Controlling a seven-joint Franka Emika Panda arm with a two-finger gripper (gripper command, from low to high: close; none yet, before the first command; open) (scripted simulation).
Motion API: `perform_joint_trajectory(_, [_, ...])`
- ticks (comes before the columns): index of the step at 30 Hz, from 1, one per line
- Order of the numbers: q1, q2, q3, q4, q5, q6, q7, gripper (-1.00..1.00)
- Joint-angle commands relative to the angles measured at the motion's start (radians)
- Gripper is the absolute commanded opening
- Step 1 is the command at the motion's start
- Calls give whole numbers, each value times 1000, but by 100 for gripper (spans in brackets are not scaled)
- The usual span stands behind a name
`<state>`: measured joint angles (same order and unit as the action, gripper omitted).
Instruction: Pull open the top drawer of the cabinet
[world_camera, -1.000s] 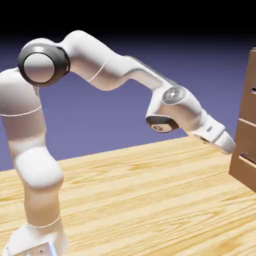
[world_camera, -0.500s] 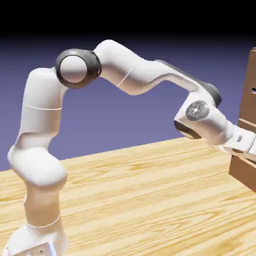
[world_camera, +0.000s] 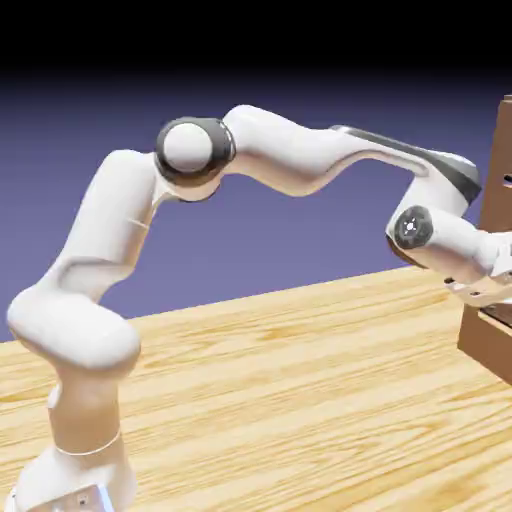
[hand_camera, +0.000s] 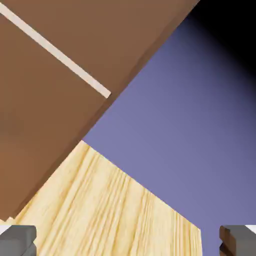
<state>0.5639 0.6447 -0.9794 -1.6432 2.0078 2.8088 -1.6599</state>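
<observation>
End effector (hand_camera: 128, 241) tilted beside cabinet (hand_camera: 60, 75)

My fixed exterior view looks from beside the white jointed robot arm (world_camera: 285, 150), taking in most of it; my hand view looks tilted along the pincer, closer to the reddish-brown wooden cabinet (hand_camera: 55, 85). Both share cabinet and pale wood-grained table (hand_camera: 110, 200).

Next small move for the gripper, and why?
I'd probably turn and shift the hand sideways toward the cabinet before closing: the gripper is open, with table and backdrop between its fingertips, the cabinet front sits off to one side, tilted in the hand view, and no handle shows there.
</observation>
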Motion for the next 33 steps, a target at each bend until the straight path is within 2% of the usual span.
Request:
perform_joint_trajectory(1, [10,22,-18,21,36,-4,-44,0])
perform_joint_trajectory(19, [190,417,-336,401,690,-78,-825,0])
perform_joint_trajectory(32, [-56,618,-370,833,563,48,-490,0])
perform_joint_trajectory(33, [-56,618,-370,833,563,48,-490,-100])
